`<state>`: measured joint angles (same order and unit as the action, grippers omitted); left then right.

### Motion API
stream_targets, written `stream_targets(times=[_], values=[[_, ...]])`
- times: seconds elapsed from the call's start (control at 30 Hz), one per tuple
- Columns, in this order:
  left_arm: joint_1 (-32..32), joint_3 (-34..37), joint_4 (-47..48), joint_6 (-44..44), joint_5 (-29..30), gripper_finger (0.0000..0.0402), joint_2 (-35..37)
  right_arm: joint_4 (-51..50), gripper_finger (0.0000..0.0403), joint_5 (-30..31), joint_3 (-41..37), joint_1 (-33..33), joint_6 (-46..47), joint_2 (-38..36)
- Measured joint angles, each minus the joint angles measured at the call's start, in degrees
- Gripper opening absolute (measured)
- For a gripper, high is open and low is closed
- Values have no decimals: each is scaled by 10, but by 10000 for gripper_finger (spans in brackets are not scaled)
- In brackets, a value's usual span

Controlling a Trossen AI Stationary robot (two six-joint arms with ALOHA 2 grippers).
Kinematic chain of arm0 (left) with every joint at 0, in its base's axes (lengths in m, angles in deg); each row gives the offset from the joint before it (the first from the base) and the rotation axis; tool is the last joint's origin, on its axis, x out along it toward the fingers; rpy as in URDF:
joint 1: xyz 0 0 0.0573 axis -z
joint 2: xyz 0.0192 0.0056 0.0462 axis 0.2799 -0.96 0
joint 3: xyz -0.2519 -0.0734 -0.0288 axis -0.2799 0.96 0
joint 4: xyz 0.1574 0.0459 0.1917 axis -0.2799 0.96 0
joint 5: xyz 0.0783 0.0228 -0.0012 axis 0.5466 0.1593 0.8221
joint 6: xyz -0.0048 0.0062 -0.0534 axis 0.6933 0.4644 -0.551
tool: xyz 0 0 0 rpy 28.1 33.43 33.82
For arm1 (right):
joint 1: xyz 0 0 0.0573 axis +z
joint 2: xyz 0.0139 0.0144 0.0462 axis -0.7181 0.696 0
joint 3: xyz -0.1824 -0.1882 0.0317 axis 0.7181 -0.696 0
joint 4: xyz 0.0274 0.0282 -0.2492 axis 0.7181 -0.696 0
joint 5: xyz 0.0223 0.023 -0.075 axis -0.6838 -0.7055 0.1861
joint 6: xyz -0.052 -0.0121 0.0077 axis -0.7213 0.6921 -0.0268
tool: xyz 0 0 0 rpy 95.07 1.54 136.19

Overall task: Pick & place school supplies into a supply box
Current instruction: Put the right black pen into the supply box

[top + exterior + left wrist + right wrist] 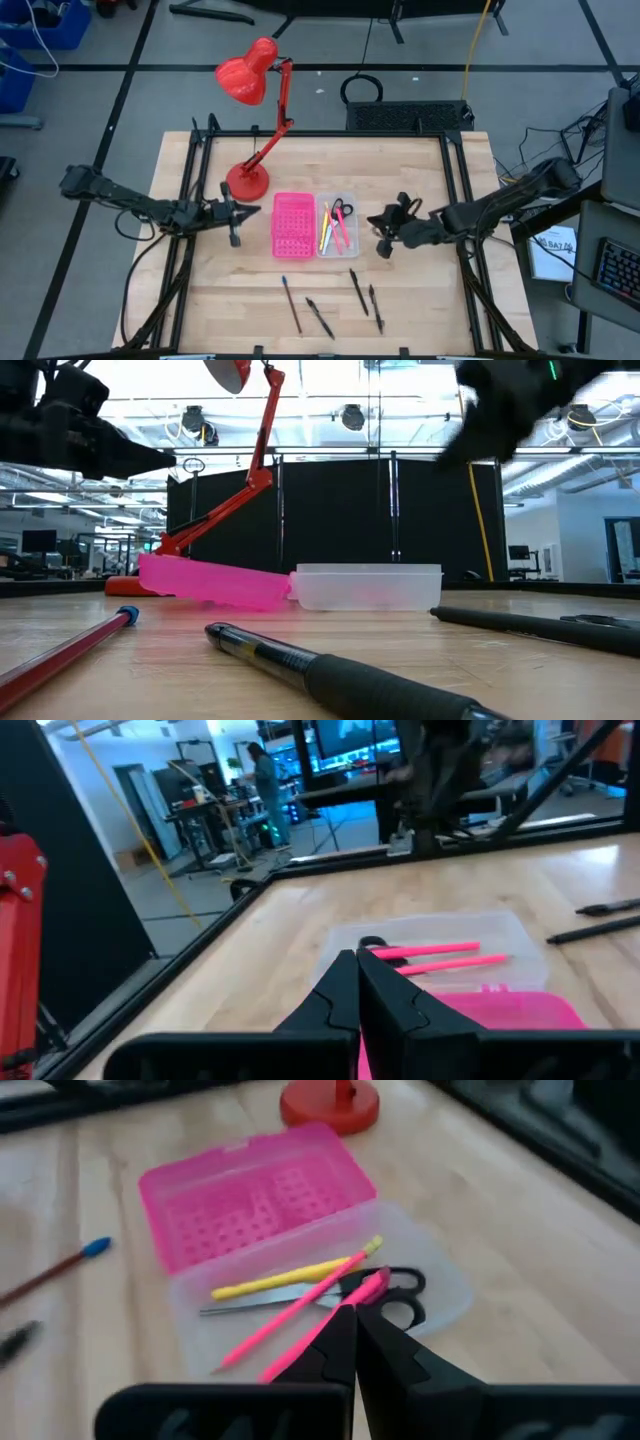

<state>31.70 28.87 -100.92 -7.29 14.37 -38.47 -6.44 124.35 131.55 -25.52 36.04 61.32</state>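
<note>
The clear supply box (345,247) sits mid-table with its long side against the pink perforated tray (293,224). Inside it lie two pink pens (290,1315), a yellow pen (280,1280) and black-handled scissors (400,1295). A red pen with a blue cap (291,303) and three dark pens (320,318) (358,290) (375,307) lie flat on the table toward the near edge. My left gripper (240,212) hovers left of the pink tray, shut and empty. My right gripper (378,225) hovers just right of the box, shut and empty.
A red desk lamp stands with its round base (247,180) just beyond the pink tray, its arm and shade (245,78) leaning toward the far edge. Black frame rails (190,200) run along the table's left, right and far sides. Bare wood lies between the trays and the loose pens.
</note>
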Motion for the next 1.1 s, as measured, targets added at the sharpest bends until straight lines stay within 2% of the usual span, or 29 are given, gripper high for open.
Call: stream_targets(times=[0.17, 0.33, 0.47, 0.6, 0.73, 0.87, 0.97, 1.1], values=[[-18, 0, 4, 6, -2, 5, 0, -339, 0, -8, 263, 62, 135, 116], [-31, 0, 36, -38, -2, 5, 0, -560, 0, -66, 485, 115, 293, 278], [-31, 0, 44, -80, -12, 5, 0, -692, 0, -129, 590, 149, 478, 386], [-31, 0, 54, -99, -52, 5, 0, -704, 0, -211, 616, 183, 613, 454], [-31, 0, 54, -112, -67, 6, 0, -704, 0, -248, 612, 213, 691, 494], [-29, 0, 58, -124, -66, 6, 0, -644, 1, -316, 594, 223, 695, 505], [-28, 0, 67, -125, -66, 6, 0, -600, 18, -316, 580, 223, 703, 503], [-28, 0, 72, -124, -66, 6, 0, -536, 65, -313, 578, 217, 682, 502]])
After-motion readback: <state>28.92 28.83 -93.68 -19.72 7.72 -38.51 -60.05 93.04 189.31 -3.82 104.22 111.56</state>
